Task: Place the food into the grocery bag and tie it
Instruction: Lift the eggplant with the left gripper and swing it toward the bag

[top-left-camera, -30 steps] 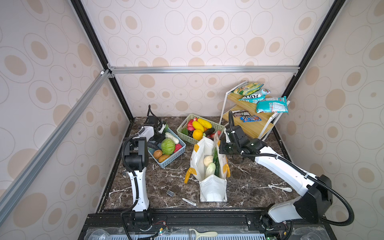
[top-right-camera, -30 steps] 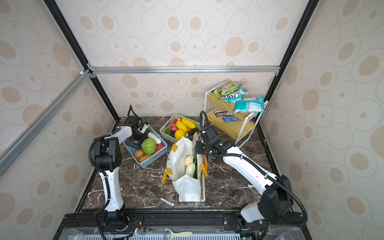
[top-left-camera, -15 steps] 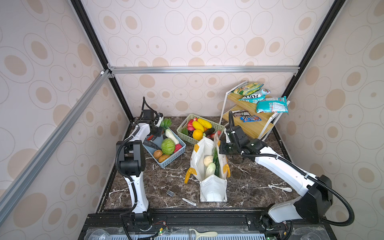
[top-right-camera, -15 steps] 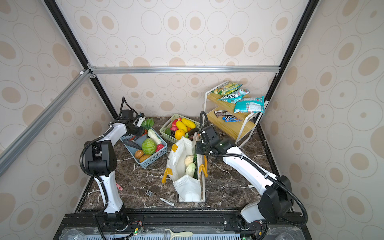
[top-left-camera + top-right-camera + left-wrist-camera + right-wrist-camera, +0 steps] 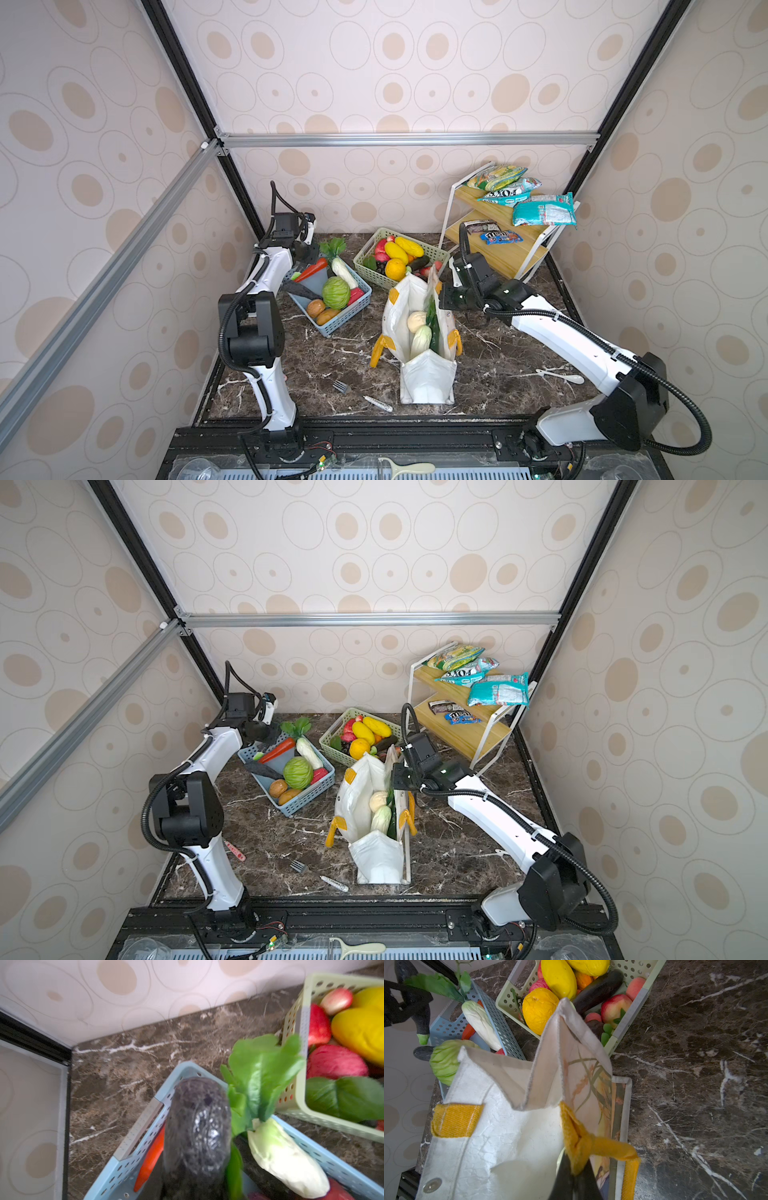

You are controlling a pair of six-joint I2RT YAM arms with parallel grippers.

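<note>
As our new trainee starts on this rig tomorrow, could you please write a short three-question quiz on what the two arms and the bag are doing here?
1. Multiple choice: what does the right hand grip? A) the yellow-orange strap handle of the white canvas grocery bag; B) that bag's base; C) nothing.
2. True or false: the bag is empty.
3. Fill in: the left hand holds a long dark bumpy vegetable over the ___ plastic lattice basket.
Key: 1 A. 2 False: a beige knobbly ball and a pale white-green cabbage lie inside. 3 blue.
</note>
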